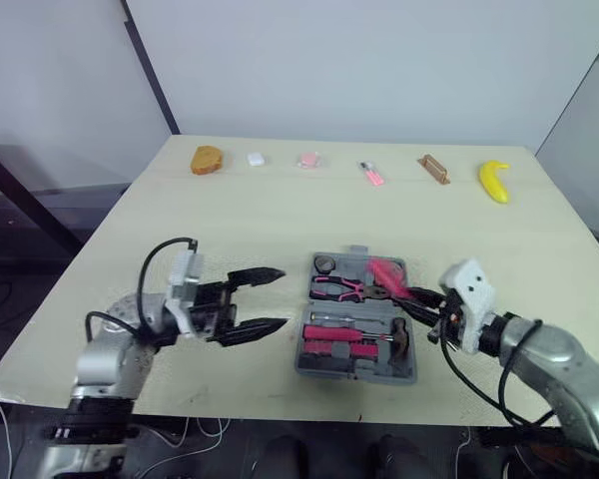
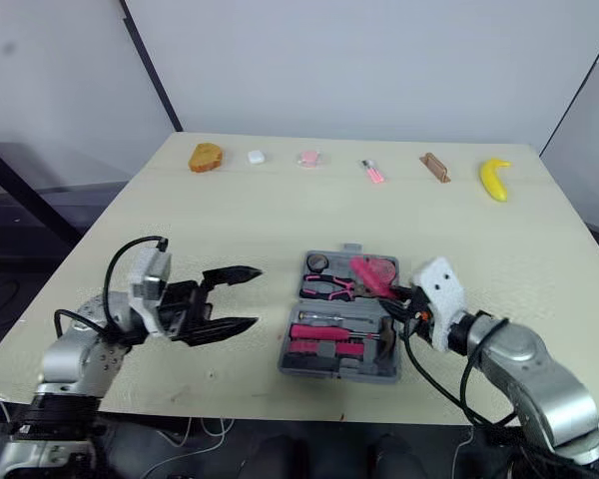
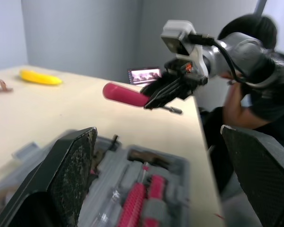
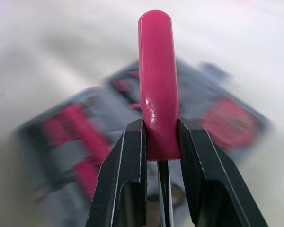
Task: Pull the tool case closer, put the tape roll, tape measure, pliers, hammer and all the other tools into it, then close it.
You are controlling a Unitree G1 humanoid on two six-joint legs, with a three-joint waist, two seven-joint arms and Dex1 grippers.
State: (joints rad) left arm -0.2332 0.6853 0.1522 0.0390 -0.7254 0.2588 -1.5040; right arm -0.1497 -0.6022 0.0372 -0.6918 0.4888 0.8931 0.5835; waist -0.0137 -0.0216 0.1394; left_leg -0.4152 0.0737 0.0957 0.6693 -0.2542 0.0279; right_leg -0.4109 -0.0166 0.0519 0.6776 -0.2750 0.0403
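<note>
Several tools, pink-handled pliers (image 1: 337,288) and a hammer (image 1: 400,337) among them, lie in the open grey plastic tool case (image 1: 355,370) on the cream table (image 1: 230,220). The right gripper (image 4: 160,137) pinches a pink-handled tool (image 4: 156,71) over the case's right edge. The left gripper (image 1: 281,296), jaws spread, hovers beside its left side.

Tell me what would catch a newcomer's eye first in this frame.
The right gripper, shut on a pink-handled tool, holds it over the right side of the open grey tool case, near the front edge of the table. The left gripper hangs open to the case's left, apart from it. Along the far edge lies a row of small items, ending in a yellow banana at the right.
</note>
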